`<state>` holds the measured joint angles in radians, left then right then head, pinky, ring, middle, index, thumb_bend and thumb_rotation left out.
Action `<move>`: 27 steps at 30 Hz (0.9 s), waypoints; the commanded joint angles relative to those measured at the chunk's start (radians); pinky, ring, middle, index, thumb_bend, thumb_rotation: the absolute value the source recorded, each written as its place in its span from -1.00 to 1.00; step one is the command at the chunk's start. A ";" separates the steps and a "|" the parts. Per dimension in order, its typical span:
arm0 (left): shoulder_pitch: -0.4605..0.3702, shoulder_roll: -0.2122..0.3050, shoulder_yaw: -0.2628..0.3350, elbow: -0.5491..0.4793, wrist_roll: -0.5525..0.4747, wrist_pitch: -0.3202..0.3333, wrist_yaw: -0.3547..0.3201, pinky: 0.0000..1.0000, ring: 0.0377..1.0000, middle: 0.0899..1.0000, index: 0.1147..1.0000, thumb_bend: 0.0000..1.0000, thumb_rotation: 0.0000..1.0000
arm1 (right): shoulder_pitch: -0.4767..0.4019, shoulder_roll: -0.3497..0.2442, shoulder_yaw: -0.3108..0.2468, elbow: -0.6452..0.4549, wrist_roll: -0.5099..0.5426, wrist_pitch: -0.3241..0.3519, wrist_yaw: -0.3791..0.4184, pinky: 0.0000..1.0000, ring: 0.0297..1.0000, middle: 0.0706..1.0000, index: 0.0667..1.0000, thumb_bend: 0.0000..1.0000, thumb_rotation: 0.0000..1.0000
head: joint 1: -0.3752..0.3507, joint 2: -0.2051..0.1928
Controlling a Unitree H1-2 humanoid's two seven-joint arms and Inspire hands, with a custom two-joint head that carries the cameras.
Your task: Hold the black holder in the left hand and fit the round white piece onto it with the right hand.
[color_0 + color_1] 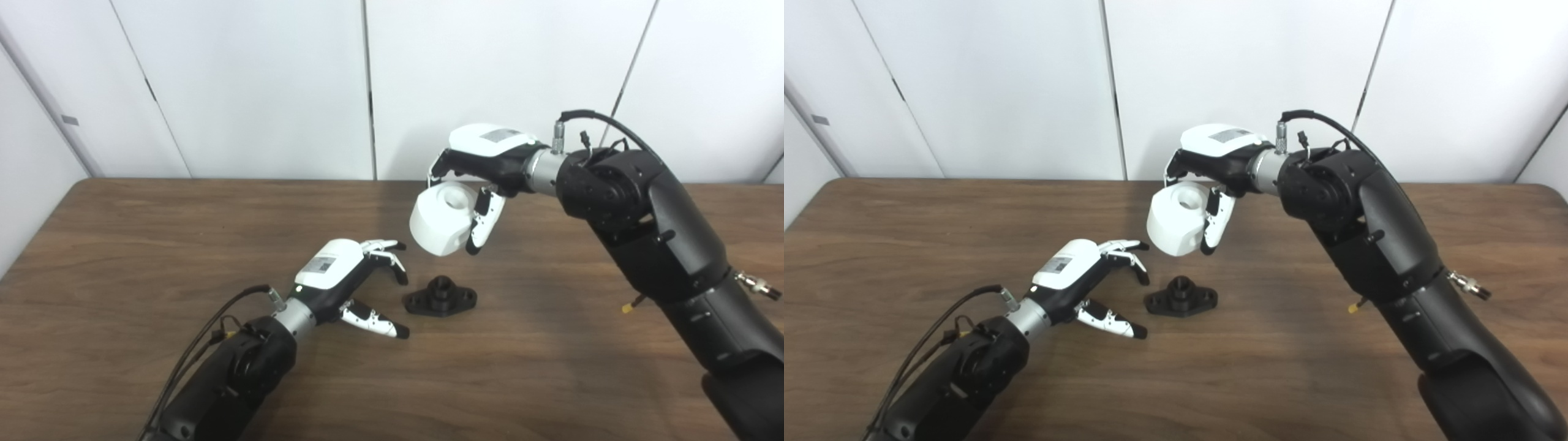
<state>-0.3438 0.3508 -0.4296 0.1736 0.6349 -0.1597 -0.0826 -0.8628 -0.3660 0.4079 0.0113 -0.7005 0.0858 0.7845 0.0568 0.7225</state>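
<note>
The small black plastic holder with its two flanges [440,296] lies flat on the brown wooden bench [122,245], not yet picked up. The left hand [349,278] sits just beside it, fingers spread to take it. The right hand [474,184] grips the round white plastic piece [440,219] aloft, its bore showing, likely waiting for the holder.

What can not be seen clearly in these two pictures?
- Far side of the white piece: hidden in both views by the right hand that holds it.
- Holes in the black holder on the table: too small.
- Left hand palm: faces down.
- Both arms: cut off by the bottom edge.
</note>
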 commanded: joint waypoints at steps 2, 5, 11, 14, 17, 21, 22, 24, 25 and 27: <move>0.035 -0.008 -0.033 0.037 0.034 0.027 -0.049 0.39 0.76 0.76 0.10 1.00 -0.35 | -0.064 -0.011 -0.022 -0.031 -0.007 0.011 -0.030 0.54 0.65 0.48 -0.11 0.05 -0.74 | 0.000 0.001; 0.034 -0.016 -0.030 0.055 0.053 0.008 -0.011 0.35 0.72 0.74 0.09 1.00 -0.31 | -0.063 -0.010 -0.023 -0.032 -0.003 0.013 -0.031 0.53 0.65 0.48 -0.11 0.05 -0.74 | -0.001 0.002; 0.028 -0.032 -0.026 0.081 0.058 0.000 0.021 0.36 0.73 0.75 0.09 1.00 -0.28 | -0.058 -0.010 -0.022 -0.038 -0.008 0.015 -0.033 0.52 0.64 0.48 -0.11 0.05 -0.74 | -0.003 0.005; 0.024 -0.040 -0.025 0.091 0.056 0.000 0.026 0.37 0.73 0.75 0.08 1.00 -0.31 | -0.057 -0.010 -0.023 -0.040 -0.008 0.018 -0.031 0.53 0.65 0.48 -0.11 0.05 -0.74 | -0.003 0.008; 0.019 -0.046 -0.027 0.098 0.058 -0.001 0.029 0.36 0.74 0.74 0.07 1.00 -0.32 | -0.055 -0.009 -0.023 -0.043 -0.009 0.025 -0.027 0.55 0.66 0.49 -0.11 0.05 -0.74 | -0.004 0.009; 0.012 -0.055 -0.030 0.105 0.057 0.002 0.028 0.33 0.73 0.73 0.06 1.00 -0.34 | -0.053 -0.011 -0.022 -0.047 -0.010 0.037 -0.024 0.59 0.69 0.50 -0.11 0.04 -0.74 | -0.008 0.013; 0.011 -0.057 -0.031 0.105 0.054 0.003 0.026 0.33 0.74 0.74 0.05 1.00 -0.34 | -0.052 -0.011 -0.022 -0.049 -0.011 0.039 -0.024 0.61 0.70 0.50 -0.11 0.04 -0.74 | -0.010 0.014; 0.009 -0.060 -0.032 0.106 0.051 0.004 0.023 0.32 0.74 0.73 0.05 1.00 -0.35 | -0.051 -0.011 -0.021 -0.052 -0.013 0.045 -0.022 0.61 0.71 0.50 -0.11 0.04 -0.74 | -0.013 0.015; 0.008 -0.061 -0.033 0.106 0.050 0.005 0.021 0.31 0.73 0.73 0.04 1.00 -0.35 | -0.050 -0.011 -0.022 -0.053 -0.014 0.045 -0.023 0.62 0.71 0.51 -0.11 0.04 -0.74 | -0.014 0.016; 0.006 -0.064 -0.036 0.108 0.050 0.003 0.021 0.31 0.73 0.73 0.04 1.00 -0.36 | -0.048 -0.011 -0.023 -0.052 -0.014 0.044 -0.027 0.61 0.71 0.50 -0.11 0.04 -0.74 | -0.015 0.016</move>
<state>-0.3575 0.3037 -0.4271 0.2341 0.6881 -0.1705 0.0166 -0.8622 -0.3656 0.4078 -0.0046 -0.7147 0.1165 0.7845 0.0414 0.7378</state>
